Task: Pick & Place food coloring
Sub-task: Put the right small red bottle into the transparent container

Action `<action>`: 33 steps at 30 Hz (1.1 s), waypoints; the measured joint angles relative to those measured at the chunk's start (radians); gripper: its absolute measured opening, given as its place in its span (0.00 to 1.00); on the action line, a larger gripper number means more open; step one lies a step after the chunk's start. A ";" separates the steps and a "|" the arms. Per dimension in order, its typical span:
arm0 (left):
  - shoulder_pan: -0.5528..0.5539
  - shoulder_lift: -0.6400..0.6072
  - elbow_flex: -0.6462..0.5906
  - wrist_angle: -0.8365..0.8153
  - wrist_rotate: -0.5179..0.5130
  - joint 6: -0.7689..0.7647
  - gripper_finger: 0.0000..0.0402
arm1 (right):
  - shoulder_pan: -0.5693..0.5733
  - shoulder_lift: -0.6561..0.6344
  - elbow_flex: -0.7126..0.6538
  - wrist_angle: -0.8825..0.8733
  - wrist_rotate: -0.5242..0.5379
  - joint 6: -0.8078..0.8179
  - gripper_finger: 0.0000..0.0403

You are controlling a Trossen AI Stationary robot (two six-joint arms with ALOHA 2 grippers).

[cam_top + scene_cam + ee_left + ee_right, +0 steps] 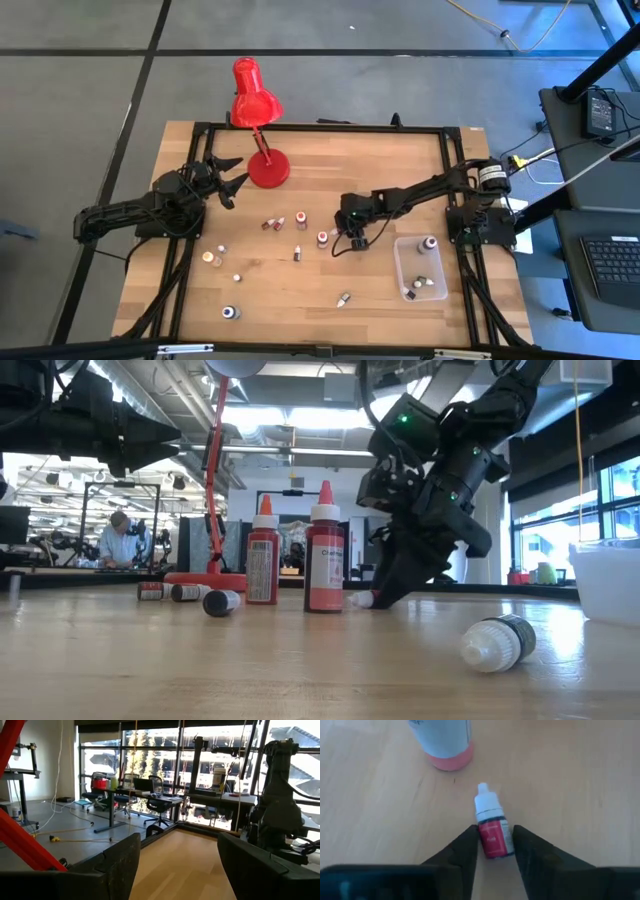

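Several tiny food coloring bottles with white caps lie or stand scattered on the wooden table [270,290], such as two lying ones [273,223] and an upright one [322,238]. My right gripper [352,238] is low over the table's middle, shut on one small red bottle [492,827] that lies on its side. In the low view its fingers come down to this bottle [363,599]. My left gripper [228,176] is open and raised near the red lamp's base, touching nothing. A few bottles sit inside the clear tub [404,262]. My right gripper pinches the lying bottle by its red body [495,842], one finger [469,845] on each long side. The fingers slant down from above and lie along the bottle. Its white cap [484,802] points away past the fingertips. The bottle rests on the table.
A red desk lamp [255,100] stands with its base [268,170] at the far left of the table. The clear tub is on the right, near my right arm's base. Two taller upright red bottles [324,555] show in the low view. Bare wood lies between tub and gripper.
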 joint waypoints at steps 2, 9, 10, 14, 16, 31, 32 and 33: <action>0.000 0.000 0.000 -0.001 0.000 0.000 0.65 | 0.000 0.001 0.000 0.000 0.001 0.001 0.24; 0.000 0.000 0.000 0.000 0.001 0.000 0.65 | 0.001 -0.016 0.000 -0.027 0.003 0.010 0.17; 0.000 0.000 0.000 0.000 0.000 0.000 0.65 | 0.004 -0.021 0.004 -0.045 0.003 0.028 0.17; 0.000 0.000 0.000 0.000 0.000 0.000 0.65 | 0.043 -0.065 0.057 -0.177 0.004 0.088 0.21; 0.000 0.000 0.000 0.000 0.000 0.000 0.65 | 0.075 -0.094 0.095 -0.263 0.003 0.117 0.21; 0.000 0.000 0.000 -0.001 -0.001 0.000 0.65 | 0.461 -0.386 0.175 -0.812 0.079 0.721 0.19; 0.000 0.000 0.000 -0.001 -0.001 0.000 0.65 | 0.494 -0.398 0.175 -0.839 0.098 0.772 0.19; 0.000 0.000 0.000 0.000 -0.001 0.000 0.65 | 0.526 -0.407 0.175 -0.862 0.109 0.820 0.19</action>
